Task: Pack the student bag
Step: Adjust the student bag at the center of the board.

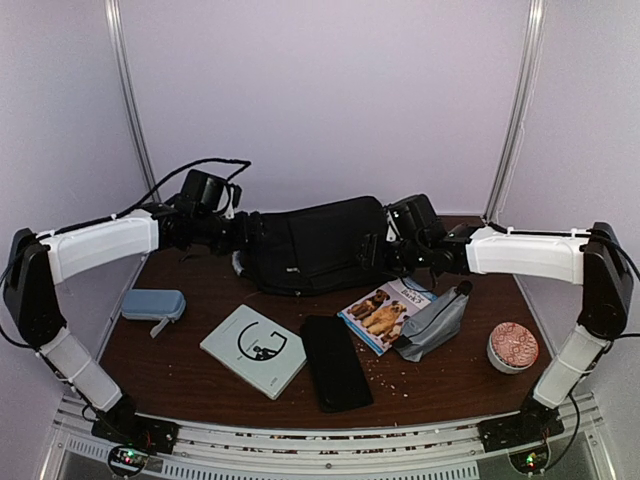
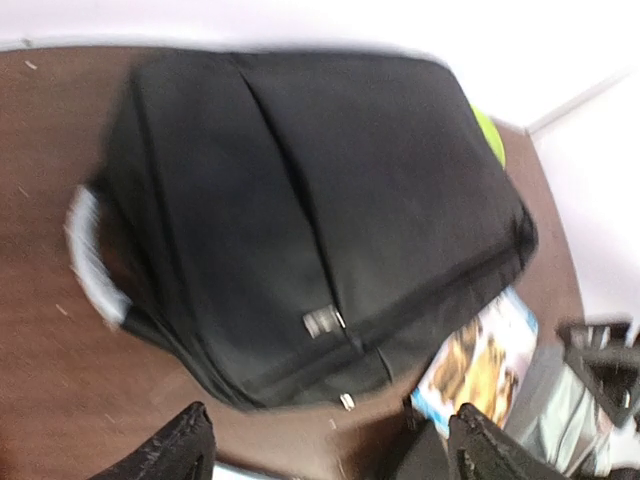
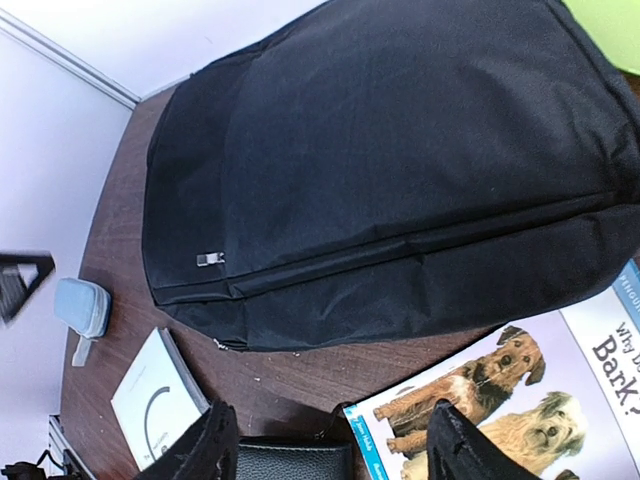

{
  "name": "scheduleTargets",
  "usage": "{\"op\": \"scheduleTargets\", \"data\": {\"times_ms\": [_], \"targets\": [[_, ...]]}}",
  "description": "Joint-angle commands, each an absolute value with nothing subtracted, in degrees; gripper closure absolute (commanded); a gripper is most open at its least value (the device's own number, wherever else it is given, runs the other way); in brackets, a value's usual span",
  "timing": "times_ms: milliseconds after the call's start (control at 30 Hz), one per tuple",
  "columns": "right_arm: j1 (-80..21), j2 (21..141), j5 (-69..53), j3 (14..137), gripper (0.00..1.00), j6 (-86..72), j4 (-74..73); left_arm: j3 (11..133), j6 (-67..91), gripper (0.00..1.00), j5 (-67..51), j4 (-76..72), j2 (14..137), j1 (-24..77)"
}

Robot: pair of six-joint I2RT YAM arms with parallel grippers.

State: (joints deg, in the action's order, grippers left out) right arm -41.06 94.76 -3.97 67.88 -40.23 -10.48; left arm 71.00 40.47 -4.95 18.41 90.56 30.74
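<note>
Left fingers [image 2: 175, 450] and right fingers [image 3: 205, 445] stand spread and empty, the student bag [image 1: 315, 245] lying between them, ungripped.

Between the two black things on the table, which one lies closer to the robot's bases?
The slim flat black case, lying between the white booklet and the dog book. The student bag is much larger and sits at the far side.

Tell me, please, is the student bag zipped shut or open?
Shut, as far as visible: the student bag lies flat, its zipper seams closed, with no gap showing inside.
</note>
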Motion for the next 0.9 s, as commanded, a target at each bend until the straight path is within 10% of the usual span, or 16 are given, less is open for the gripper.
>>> {"op": "scheduleTargets", "data": {"times_ms": [0,867], "targets": [[-41.7,98.7,-5.6,70.1,0.36,-39.4,-9.9,65.4,45.1,0.21,-0.1,15.1,91.6,36.7],[-40.2,112.9,-11.5,69.3,0.47,-77.0,7.8,59.0,50.4,0.29,-0.3,9.6,93.3,39.3]]}}
